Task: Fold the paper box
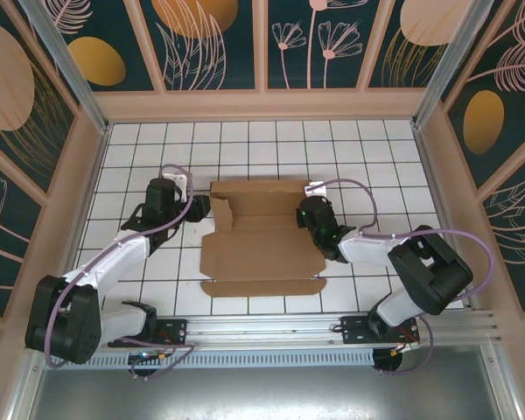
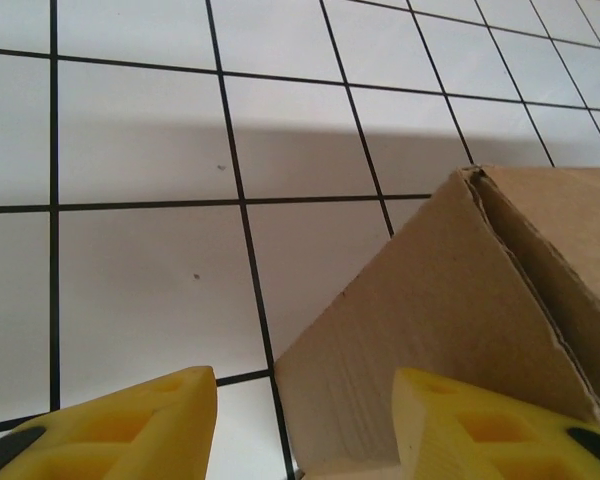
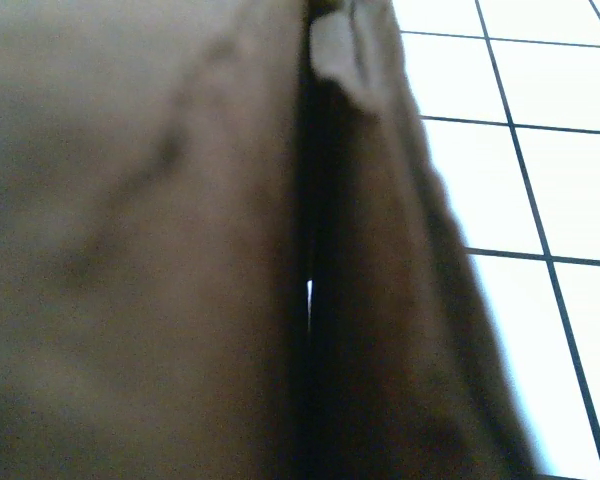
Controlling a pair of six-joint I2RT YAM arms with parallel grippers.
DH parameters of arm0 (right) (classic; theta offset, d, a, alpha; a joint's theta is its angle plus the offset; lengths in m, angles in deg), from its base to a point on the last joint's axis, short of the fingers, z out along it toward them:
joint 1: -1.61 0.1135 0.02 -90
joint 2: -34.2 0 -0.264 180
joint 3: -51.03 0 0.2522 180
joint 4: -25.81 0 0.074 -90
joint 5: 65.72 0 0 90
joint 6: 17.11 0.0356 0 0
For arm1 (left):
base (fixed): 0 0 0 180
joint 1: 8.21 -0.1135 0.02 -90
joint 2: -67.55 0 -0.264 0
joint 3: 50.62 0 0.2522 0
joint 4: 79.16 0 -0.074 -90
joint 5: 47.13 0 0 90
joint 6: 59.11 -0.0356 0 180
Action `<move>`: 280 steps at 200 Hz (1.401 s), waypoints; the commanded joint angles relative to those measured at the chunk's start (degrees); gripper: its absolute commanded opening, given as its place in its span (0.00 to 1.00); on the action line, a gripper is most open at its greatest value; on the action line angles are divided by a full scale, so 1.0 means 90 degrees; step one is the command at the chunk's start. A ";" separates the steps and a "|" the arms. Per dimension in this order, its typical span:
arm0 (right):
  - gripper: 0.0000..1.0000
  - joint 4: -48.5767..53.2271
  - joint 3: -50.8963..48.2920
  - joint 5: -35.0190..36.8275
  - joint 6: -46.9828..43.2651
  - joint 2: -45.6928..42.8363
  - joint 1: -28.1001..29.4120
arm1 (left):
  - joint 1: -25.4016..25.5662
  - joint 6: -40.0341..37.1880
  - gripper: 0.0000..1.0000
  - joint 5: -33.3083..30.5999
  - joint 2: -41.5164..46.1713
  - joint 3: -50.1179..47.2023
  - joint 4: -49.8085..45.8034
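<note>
The paper box [image 1: 261, 249] is a brown cardboard sheet lying mostly flat mid-table, with its side flaps partly raised. My left gripper [image 1: 197, 210] is at the sheet's left edge. In the left wrist view that gripper [image 2: 302, 390] is open, and a raised cardboard flap [image 2: 460, 300] stands between the yellow fingers [image 2: 130, 430], close against the right one. My right gripper [image 1: 308, 213] is pressed in at the sheet's right edge. In the right wrist view blurred, dark cardboard [image 3: 130, 250] sits right at the lens and hides the fingers.
The white gridded table [image 1: 245, 140] is walled by a wooden frame with patterned panels. A metal rail [image 1: 271, 328] with the arm bases runs along the near edge. Bare tiles lie behind the sheet and on both sides.
</note>
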 commanded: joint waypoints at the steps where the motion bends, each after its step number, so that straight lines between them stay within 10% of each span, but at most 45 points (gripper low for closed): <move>1: 0.00 0.0173 0.0084 -0.0112 -0.0099 0.0163 -0.0044 | 0.0057 -0.0173 0.51 0.0224 0.0124 -0.0074 -0.0249; 115: 0.00 0.0229 0.0215 -0.0219 -0.0061 0.0350 -0.0078 | 0.0319 -0.0509 0.52 0.0565 0.0165 -0.0284 -0.0368; 207: 0.00 0.0390 0.0193 -0.0608 -0.0103 0.0092 -0.0044 | 0.0468 -0.0788 0.56 -0.0553 -0.1047 0.0403 0.0393; 280: 0.00 0.0523 0.0162 -0.0767 0.0004 -0.0065 0.0151 | 0.0506 -0.0687 0.27 -0.1379 -0.1214 0.0244 0.1175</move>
